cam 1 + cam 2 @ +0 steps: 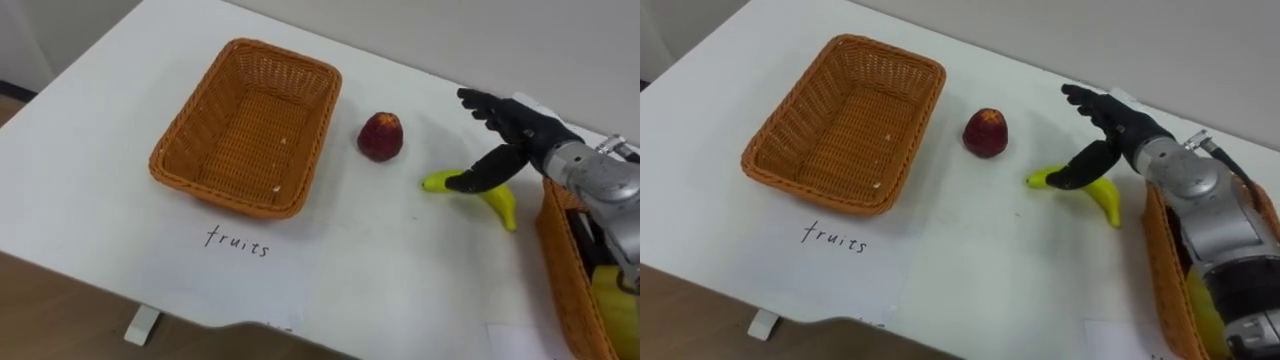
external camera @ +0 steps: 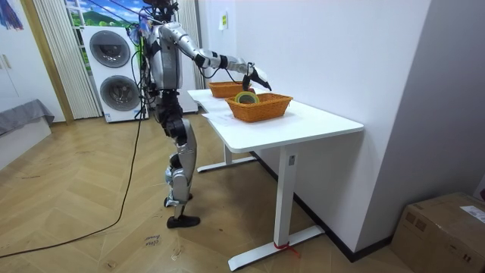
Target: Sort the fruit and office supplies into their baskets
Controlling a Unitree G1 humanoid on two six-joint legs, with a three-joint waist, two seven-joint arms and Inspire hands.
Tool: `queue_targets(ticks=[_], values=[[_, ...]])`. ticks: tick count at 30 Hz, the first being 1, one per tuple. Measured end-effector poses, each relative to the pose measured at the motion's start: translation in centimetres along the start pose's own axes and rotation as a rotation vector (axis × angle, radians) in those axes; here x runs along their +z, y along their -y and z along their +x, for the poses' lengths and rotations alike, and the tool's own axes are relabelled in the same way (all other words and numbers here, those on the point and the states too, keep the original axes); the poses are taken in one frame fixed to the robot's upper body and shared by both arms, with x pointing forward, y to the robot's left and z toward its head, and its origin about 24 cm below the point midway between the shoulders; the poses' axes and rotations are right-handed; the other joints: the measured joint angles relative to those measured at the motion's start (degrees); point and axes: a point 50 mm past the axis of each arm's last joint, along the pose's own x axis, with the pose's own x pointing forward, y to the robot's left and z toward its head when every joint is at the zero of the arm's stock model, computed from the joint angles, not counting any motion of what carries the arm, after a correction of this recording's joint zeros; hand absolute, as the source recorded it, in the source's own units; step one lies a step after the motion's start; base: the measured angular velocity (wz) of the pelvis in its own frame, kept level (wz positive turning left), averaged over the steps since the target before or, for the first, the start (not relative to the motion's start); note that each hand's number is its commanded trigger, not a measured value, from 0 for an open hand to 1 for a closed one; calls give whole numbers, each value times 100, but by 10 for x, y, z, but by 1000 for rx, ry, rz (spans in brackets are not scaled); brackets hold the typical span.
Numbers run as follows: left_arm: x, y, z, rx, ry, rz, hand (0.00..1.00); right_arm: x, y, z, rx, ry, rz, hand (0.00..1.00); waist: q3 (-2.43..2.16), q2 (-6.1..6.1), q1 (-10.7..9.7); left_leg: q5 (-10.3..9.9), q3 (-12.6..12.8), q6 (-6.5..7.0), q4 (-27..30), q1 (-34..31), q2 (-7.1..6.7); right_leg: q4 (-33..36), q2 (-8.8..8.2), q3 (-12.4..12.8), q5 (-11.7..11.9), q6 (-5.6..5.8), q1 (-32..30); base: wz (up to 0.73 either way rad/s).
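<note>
Reaching forward, the right hand (image 1: 522, 132) hangs over the banana (image 1: 501, 204); fingers straight and apart, thumb angled down.

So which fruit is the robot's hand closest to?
The yellow banana: the right hand is just over it. The round red fruit sits apart, nearer the fruit basket.

A white surface (image 2: 322, 121) on white legs stands against a plain white wall (image 2: 341, 53); pale herringbone wood floor (image 2: 91, 205) spreads below; in the room view, two stacked washing machines (image 2: 110, 72) sit at ten o'clock beside pale curtains (image 2: 53, 53); a cardboard box (image 2: 443, 231) rests at four o'clock.
</note>
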Motion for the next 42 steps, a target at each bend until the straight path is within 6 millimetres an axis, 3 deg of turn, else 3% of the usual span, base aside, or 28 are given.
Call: queue_targets(ticks=[11,20,26,42], values=[[0,1,1,-18,-14,1,0,-15,-6,-6,96,-99,-162,0,-24,78,50,0,-2,0,-2,103,-2,7,0,3,5,-8,90,0],[7,3,4,-55,-7,12,0,-29,-13,-10,171,-189,-277,0,-35,50,200,0,-10,-1,-5,86,-2,8,-2,-31,8,-11,80,1],[12,1,5,-55,7,30,0,-42,-24,-9,223,-248,-325,0,-30,6,318,1,-29,-1,15,36,-1,6,-2,-57,8,-11,59,2],[18,-1,7,-74,21,31,0,-58,-18,-12,187,-347,-370,0,6,-9,497,0,-125,-3,45,-113,-15,5,8,-107,11,-17,-29,2]])
